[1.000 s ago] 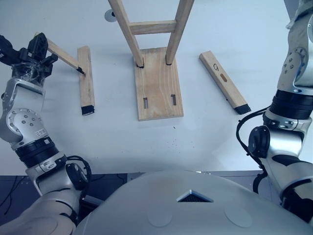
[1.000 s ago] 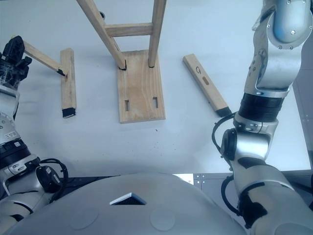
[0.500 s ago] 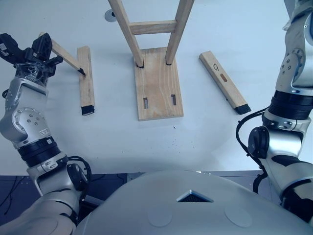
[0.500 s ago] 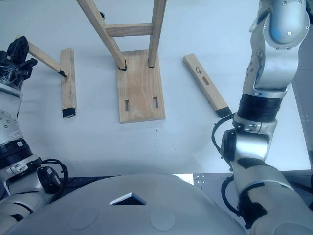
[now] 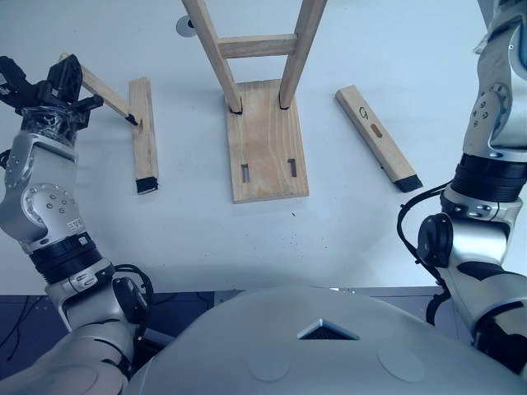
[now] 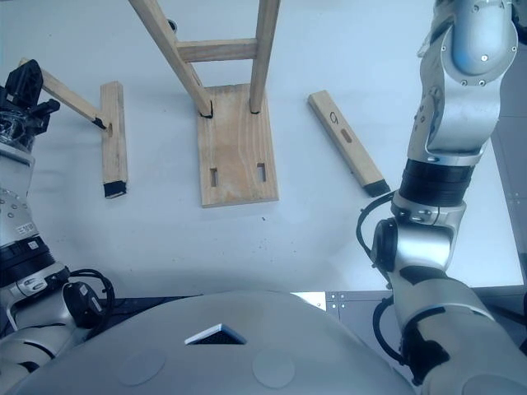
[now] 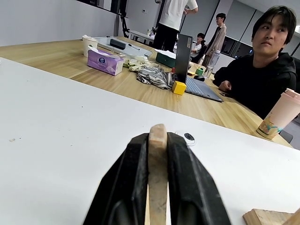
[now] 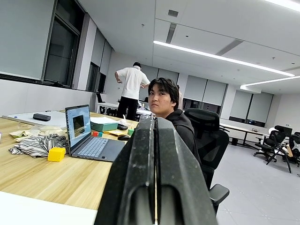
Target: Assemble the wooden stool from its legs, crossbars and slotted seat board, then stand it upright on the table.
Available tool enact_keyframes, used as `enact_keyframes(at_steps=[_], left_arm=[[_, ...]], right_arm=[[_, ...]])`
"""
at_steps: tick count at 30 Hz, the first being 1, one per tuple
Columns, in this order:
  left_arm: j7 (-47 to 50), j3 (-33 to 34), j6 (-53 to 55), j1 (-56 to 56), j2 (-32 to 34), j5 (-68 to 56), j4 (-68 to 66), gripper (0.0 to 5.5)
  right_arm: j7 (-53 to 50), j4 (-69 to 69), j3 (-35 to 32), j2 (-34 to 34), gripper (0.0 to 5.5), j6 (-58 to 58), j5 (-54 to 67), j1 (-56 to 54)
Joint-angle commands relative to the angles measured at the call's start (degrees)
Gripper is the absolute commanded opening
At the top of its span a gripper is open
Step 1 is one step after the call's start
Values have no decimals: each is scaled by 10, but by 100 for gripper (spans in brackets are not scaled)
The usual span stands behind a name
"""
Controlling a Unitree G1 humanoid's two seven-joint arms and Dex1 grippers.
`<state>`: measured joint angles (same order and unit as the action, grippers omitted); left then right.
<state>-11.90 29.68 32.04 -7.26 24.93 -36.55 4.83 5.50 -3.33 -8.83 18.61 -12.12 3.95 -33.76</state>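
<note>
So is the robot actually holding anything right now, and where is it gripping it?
Yes: the left end effector is shut on a thin wooden bar, gripping its outer end. The right end effector holds nothing.

Both head views look steeply down from above the near edge of the table (image 5: 346, 230), close over it. They share the seat board (image 5: 265, 140) at the middle, and the right eye sits slightly rightward. The left wrist view sits low behind the left gripper (image 7: 158, 138), whose fingers clamp a wooden bar (image 7: 158, 187), and faces level across the tabletop. The right wrist view, raised higher, faces level past the right gripper (image 8: 154, 140), fingers pressed together, into the room (image 8: 220, 93).
</note>
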Motion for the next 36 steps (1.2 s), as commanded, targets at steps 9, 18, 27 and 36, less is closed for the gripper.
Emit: enact_keyframes(at_steps=[9, 18, 27, 36], left_arm=[[-4, -12, -9, 7, -2, 26, -9, 37], [-6, -67, -79, 54, -14, 111, -24, 37], [-48, -128, -297, 187, -41, 225, -192, 37], [-83, -135, -306, 163, -4, 214, -222, 74]], right_arm=[[5, 4, 6, 3, 0, -7, -8, 1], [5, 1, 9, 3, 0, -8, -10, 4], [7, -1, 12, 2, 0, -3, -16, 11], [7, 11, 15, 2, 0, 2, -22, 5]])
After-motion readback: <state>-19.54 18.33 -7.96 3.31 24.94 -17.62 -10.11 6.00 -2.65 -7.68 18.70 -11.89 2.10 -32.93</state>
